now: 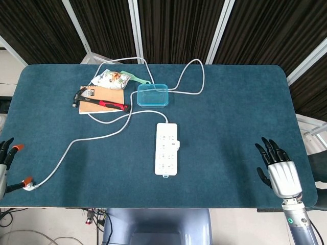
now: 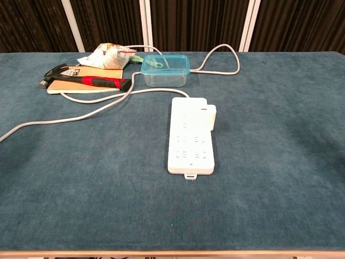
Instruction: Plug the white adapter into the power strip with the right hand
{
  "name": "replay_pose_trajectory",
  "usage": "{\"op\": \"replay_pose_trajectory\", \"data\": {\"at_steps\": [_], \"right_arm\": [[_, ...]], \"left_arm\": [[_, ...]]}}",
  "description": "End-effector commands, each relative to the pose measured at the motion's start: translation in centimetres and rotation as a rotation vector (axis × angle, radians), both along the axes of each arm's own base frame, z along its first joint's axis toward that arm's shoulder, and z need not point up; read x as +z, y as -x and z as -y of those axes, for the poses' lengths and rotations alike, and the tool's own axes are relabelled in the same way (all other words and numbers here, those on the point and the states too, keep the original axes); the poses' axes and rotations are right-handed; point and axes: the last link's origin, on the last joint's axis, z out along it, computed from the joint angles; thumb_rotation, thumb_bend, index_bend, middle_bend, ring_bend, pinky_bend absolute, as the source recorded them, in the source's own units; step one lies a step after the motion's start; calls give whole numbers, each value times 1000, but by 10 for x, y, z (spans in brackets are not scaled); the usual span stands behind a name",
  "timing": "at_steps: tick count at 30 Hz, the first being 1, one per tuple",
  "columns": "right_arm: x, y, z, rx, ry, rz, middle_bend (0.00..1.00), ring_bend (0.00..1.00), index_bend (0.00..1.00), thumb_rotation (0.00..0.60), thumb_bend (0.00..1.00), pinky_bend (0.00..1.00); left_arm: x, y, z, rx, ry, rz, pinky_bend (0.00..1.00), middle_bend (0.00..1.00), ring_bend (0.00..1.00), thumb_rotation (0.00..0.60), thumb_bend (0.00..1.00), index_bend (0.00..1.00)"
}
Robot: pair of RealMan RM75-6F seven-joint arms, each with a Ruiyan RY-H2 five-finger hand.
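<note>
A table covered in dark teal cloth stands before black curtains with white uprights. Nearest the robot, at the table's front edge, we see the right hand raised with its fingers spread and holding nothing, well apart from the work. At the opposite front corner the dark fingers, two of them orange-tipped, and part of the white back of the left hand show; we cannot tell how that hand is set. Near it lies the plug end of a white cable that runs back across the cloth. At mid-table lies the white power strip, and the white adapter sits touching its right edge at the far end; whether it is fully seated we cannot tell from either view. We judge the plugging done or nearly so, with little left but a check. Farther back stand a clear blue-rimmed container, a red-handled hammer on a brown board, and a snack bag.
</note>
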Motion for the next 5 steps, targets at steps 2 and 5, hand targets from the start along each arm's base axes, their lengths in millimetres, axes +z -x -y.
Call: {"op": "replay_pose_trajectory", "data": {"at_steps": [2, 5], "right_arm": [[5, -1, 1, 11, 29, 15, 65, 95, 130, 600, 405, 289], [8, -1, 1, 16, 43, 26, 65, 95, 130, 600, 404, 289]], "left_arm": [[4, 3, -1, -25, -57, -35, 0, 0, 0, 600, 65, 192], [6, 3, -2, -34, -74, -45, 0, 0, 0, 600, 65, 192]]}}
